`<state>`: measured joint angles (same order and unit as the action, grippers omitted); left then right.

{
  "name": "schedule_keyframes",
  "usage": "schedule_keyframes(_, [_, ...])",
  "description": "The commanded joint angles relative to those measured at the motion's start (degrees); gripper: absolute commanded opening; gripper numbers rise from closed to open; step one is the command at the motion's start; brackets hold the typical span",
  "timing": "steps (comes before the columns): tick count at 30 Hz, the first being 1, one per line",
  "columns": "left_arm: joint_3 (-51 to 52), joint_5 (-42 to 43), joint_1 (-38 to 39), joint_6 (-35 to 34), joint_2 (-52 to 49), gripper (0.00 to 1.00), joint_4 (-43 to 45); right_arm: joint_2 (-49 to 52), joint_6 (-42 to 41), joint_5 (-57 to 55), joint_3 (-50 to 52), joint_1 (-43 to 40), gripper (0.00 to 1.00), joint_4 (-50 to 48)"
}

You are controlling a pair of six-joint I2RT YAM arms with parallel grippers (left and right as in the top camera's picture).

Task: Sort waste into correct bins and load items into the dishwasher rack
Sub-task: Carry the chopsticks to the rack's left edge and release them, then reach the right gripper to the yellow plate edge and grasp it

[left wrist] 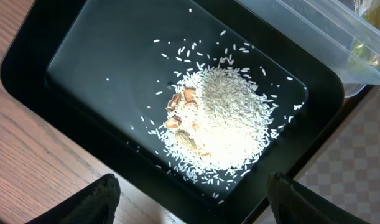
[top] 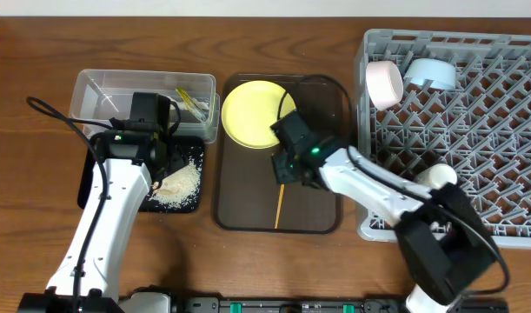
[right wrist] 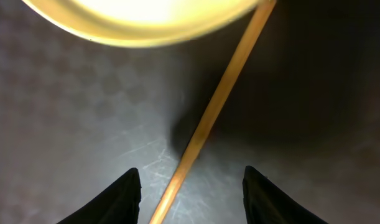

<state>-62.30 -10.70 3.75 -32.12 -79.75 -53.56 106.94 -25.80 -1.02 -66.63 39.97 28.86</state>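
Note:
The white rice scraps [top: 180,184] [left wrist: 224,124] lie heaped in the black tray [top: 192,205] [left wrist: 102,68]. The yellow-green wrapper [top: 194,103] lies in the clear tub [top: 96,91] [left wrist: 314,31]. My left gripper [left wrist: 193,202] is open and empty over the tray's near edge. The yellow plate [top: 252,113] [right wrist: 146,18] and wooden chopsticks [top: 280,204] [right wrist: 208,118] lie on the brown tray [top: 248,213]. My right gripper [right wrist: 191,199] is open low over the chopsticks, which pass between its fingers. The pinkish bowl [top: 383,83], blue bowl [top: 432,73] and pale cup [top: 439,176] sit in the grey rack [top: 508,130].
The brown serving tray lies between the black tray and the rack. The right arm [top: 369,187] stretches from the front right across the rack's near left corner. The left arm [top: 109,226] rises from the front left. Bare wooden table [top: 30,191] shows at the left.

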Motion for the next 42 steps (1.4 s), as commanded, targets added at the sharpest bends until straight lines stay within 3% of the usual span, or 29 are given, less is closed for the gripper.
schedule_keyframes(1, [0.2, -0.3, -0.2, 0.5, 0.3, 0.79, -0.1, 2.7, -5.0, -5.7, -0.6, 1.8, 0.48, 0.1])
schedule_keyframes(4, [0.2, -0.3, -0.2, 0.5, 0.3, 0.79, -0.1, 3.9, -5.5, -6.7, -0.6, 2.2, 0.43, 0.6])
schedule_keyframes(10, [0.2, -0.3, -0.2, 0.5, 0.3, 0.79, -0.1, 4.1, -7.6, -6.8, -0.6, 1.9, 0.12, 1.7])
schedule_keyframes(15, [0.2, -0.3, -0.2, 0.5, 0.3, 0.79, -0.1, 3.3, -8.0, -6.7, -0.6, 0.4, 0.01, 3.6])
schedule_keyframes(21, [0.2, -0.3, -0.2, 0.5, 0.3, 0.79, -0.1, -1.5, -6.0, -8.5, -0.7, -2.3, 0.01, 5.7])
schedule_keyframes(33, [0.2, -0.3, -0.2, 0.5, 0.3, 0.79, -0.1, -22.2, 2.8, -8.6, -0.7, -13.5, 0.01, 10.5])
schedule_keyframes(42, [0.2, -0.3, -0.2, 0.5, 0.3, 0.79, 0.1, -21.9, 2.8, -10.0, -0.6, -23.5, 0.01, 19.9])
